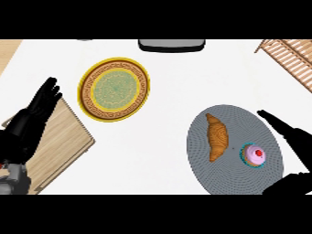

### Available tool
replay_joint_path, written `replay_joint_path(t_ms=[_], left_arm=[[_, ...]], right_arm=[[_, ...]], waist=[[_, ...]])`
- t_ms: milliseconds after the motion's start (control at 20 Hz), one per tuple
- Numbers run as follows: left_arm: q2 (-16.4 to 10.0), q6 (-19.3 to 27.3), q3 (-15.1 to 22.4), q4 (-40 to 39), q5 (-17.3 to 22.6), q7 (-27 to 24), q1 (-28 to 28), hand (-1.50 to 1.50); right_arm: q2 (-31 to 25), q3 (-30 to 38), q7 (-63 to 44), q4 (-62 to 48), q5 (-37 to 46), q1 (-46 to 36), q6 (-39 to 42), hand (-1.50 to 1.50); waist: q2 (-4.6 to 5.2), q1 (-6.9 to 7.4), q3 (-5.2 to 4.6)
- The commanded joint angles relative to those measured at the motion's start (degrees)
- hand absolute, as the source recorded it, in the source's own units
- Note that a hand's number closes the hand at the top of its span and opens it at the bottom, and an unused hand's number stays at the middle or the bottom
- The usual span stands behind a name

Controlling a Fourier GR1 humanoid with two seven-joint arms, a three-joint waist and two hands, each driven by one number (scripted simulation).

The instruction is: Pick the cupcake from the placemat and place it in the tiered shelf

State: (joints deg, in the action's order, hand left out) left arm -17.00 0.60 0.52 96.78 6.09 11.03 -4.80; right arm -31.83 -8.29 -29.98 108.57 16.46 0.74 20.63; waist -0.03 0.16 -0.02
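1. The right hand (301, 142) is at the right edge of the view. Its fingers are straight and spread from the thumb, and it holds nothing. The fingers run along the right rim of the placemat (229, 176), and the thumb sits at the mat's near right edge.
2. The cupcake (255, 155) stands upright on the right part of the placemat, just left of the hand. It sits just left of the gap between fingers and thumb, and no contact shows.
3. The step in hand looks like the grasp. To do it well, the hand should slide left until fingers and thumb flank the wrapper, then close low on the base rather than on the pink icing.
4. The croissant (216, 137) lies on the same mat, just left of the cupcake. The fingers should stay short of it, so that closing does not nudge it.
5. The tiered shelf (300, 61) is at the far right. After the grasp, a lift straight up comes first, then a carry away and to the right with the cupcake kept upright.
6. The left hand (36, 109) rests open at the left over the wooden board (67, 141), well apart. The yellow plate (114, 89) plays no part.
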Motion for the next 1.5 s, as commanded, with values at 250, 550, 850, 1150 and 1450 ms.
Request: replay_joint_path(t_ms=[250, 550, 850, 1150, 1450], left_arm=[[1.4, -2.3, -2.9, -4.4, -1.1, -1.8, -1.3, 0.00], [2.5, -2.4, -2.5, -1.8, -2.0, -1.4, -0.1, 0.00], [4.0, -2.0, -2.1, 2.7, -4.0, 1.4, 1.6, 0.00], [3.5, -5.7, -4.7, -2.2, -2.7, -0.6, -0.9, 0.00], [7.1, -3.2, -1.8, 1.8, -7.2, 0.4, 1.9, 0.00]], right_arm=[[4.4, -1.8, -4.8, -3.7, 5.1, -3.1, 6.6, -1.50], [2.4, -1.8, -2.6, -5.9, 13.8, -0.8, 5.1, -1.50], [5.4, -0.5, -4.5, -9.3, 15.1, -3.3, 10.1, -1.50], [8.8, -1.3, -3.4, -10.9, 19.2, -1.6, 9.7, -1.50], [9.2, 1.2, 1.9, -15.6, 20.8, -2.1, 10.6, -1.50]], waist=[[0.04, -0.18, 0.01], [0.00, -0.26, 0.02], [0.00, -0.05, 0.02], [0.02, -0.19, 0.02], [0.01, -0.13, 0.03]])
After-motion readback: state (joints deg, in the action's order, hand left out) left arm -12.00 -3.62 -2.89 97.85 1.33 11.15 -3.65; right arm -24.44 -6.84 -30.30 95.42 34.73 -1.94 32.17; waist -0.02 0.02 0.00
